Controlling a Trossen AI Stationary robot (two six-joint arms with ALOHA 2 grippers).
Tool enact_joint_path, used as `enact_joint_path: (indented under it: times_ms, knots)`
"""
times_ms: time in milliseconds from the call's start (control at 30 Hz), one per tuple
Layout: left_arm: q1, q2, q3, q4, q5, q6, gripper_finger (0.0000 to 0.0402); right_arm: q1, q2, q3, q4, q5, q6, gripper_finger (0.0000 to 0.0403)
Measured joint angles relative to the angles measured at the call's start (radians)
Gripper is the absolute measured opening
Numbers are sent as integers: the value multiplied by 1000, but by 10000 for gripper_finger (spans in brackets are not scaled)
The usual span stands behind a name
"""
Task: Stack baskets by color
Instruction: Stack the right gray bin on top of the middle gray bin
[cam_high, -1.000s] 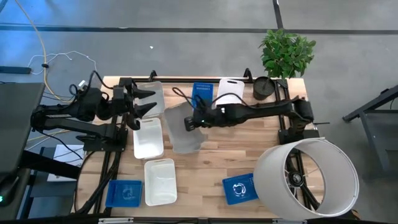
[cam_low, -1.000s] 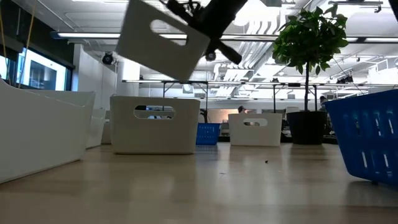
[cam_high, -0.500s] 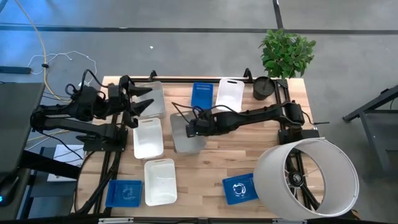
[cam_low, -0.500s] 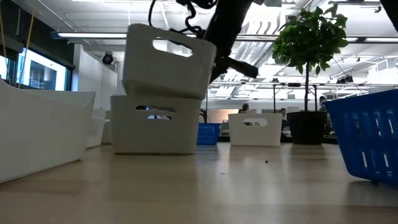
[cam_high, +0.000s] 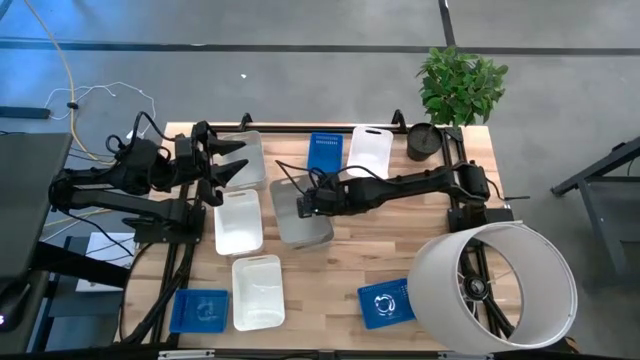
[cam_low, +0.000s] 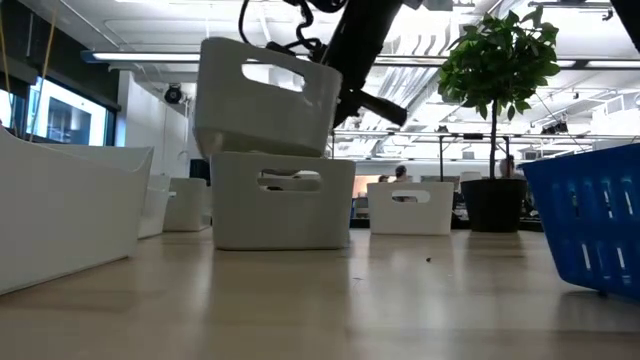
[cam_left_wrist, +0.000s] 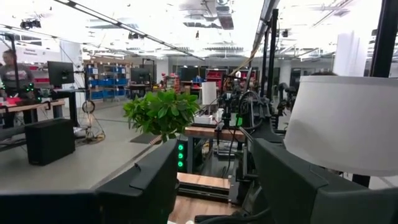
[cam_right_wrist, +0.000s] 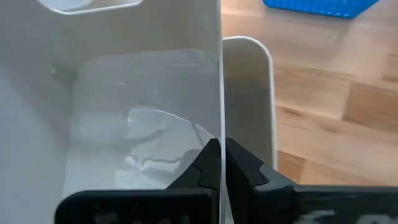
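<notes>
A: Starting from the high view, what is the right hand (cam_high: 309, 201) doing?

B: It is reaching over the middle of the bench (cam_high: 400, 240), pinching the rim of a translucent grey basket (cam_high: 302, 222). A white basket (cam_high: 238, 220) is lying just beside it, and another white basket (cam_high: 257, 291) is sitting nearer the front edge.

A: And the left hand (cam_high: 232, 163)?

B: It is hanging at the back left with its fingers spread, holding nothing, beside another grey basket (cam_high: 247, 152). Two blue baskets (cam_high: 386, 303) are sitting at the front, and a third blue one is lying at the back next to a white one.

A: What is the low view showing?

B: The held basket (cam_low: 265, 97) is hanging tilted, its bottom touching the rim of a second grey basket (cam_low: 283, 200) standing on the bench.

A: The left wrist view?

B: The left hand's own fingers (cam_left_wrist: 140, 180) are standing wide apart, with a plant (cam_left_wrist: 161, 112) and a big white cylinder (cam_left_wrist: 342, 121) beyond.

A: The right wrist view?

B: The right hand's fingertips (cam_right_wrist: 239, 160) are clamping the thin wall of the held basket (cam_right_wrist: 118, 118), with the lower basket's rim (cam_right_wrist: 252, 93) showing just beside it.
</notes>
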Motion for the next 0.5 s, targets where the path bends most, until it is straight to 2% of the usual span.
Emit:
enact_joint_path:
  times_ms: [233,500]
  knots:
    - [0,0,0,0,0,0,197,-4,-1,0,-73,35,-10,0]
    - [0,0,0,0,-35,0,197,5,0,0,-68,89,-35,0]
